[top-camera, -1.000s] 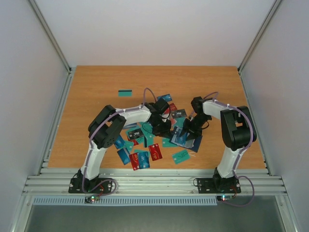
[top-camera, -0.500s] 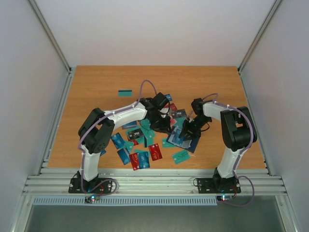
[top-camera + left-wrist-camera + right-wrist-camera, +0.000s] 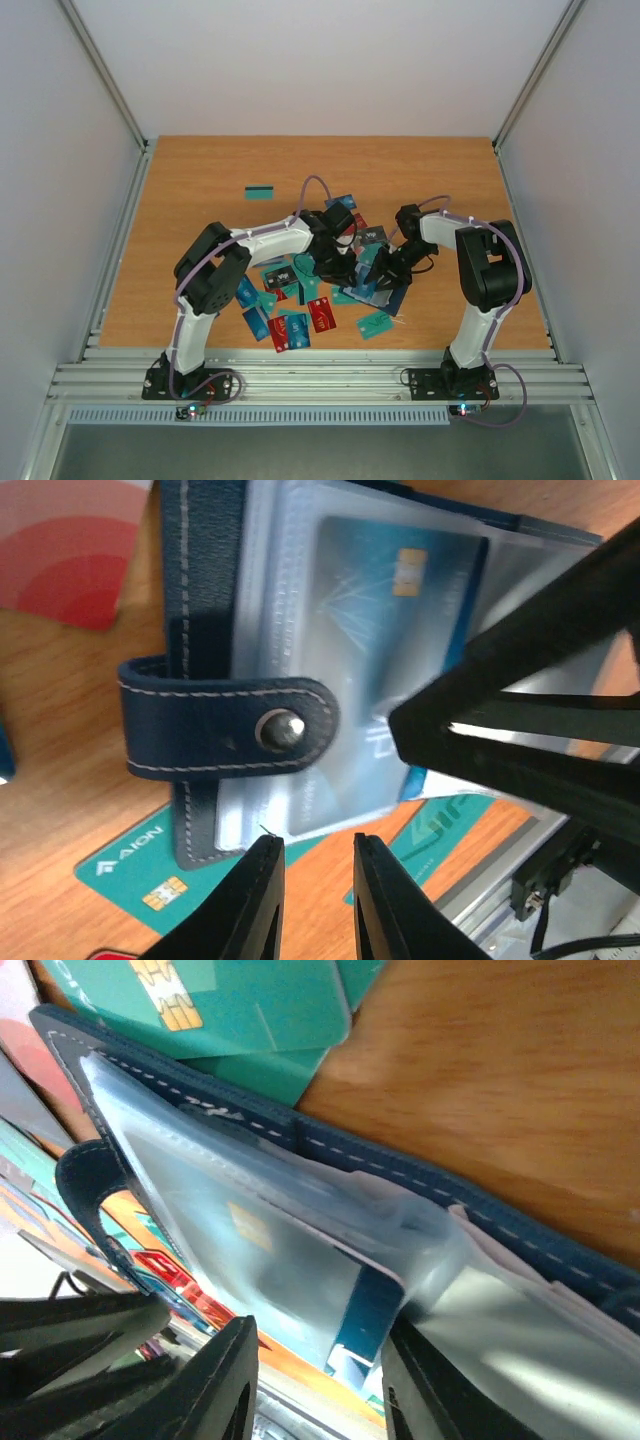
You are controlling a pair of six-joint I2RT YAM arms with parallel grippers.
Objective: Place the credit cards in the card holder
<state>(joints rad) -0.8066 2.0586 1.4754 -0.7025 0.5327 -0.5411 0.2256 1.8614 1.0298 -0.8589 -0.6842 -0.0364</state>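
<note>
I see the dark navy-blue folding leather-look card holder [image 3: 388,293] lying open on the wooden tabletop [image 3: 200,180], just in front of the right arm's reach, and I place everything else from it. Its clear plastic sleeves are fanned up, and a shiny blue plastic card with a gold chip [image 3: 400,590] sits inside one of them. The holder's stitched clasp tab with a round metal snap [image 3: 230,730] folds across the sleeve edge. My left end effector [image 3: 315,848] hovers at the holder's clasp side with its two black fingers a narrow gap apart and nothing between them. My right end effector [image 3: 320,1338] is at the holder's opposite side, fingers spread either side of a raised sleeve leaf; I cannot tell whether they actually pinch it. A teal-green plastic card with a chip [image 3: 130,870] pokes out from under the holder, and a red one [image 3: 70,550] lies just beside its spine. The thin plastic credit cards [image 3: 290,318] in blue, teal, red and black are scattered left of the holder, with one striped teal card [image 3: 260,192] well apart, far beyond it.
</note>
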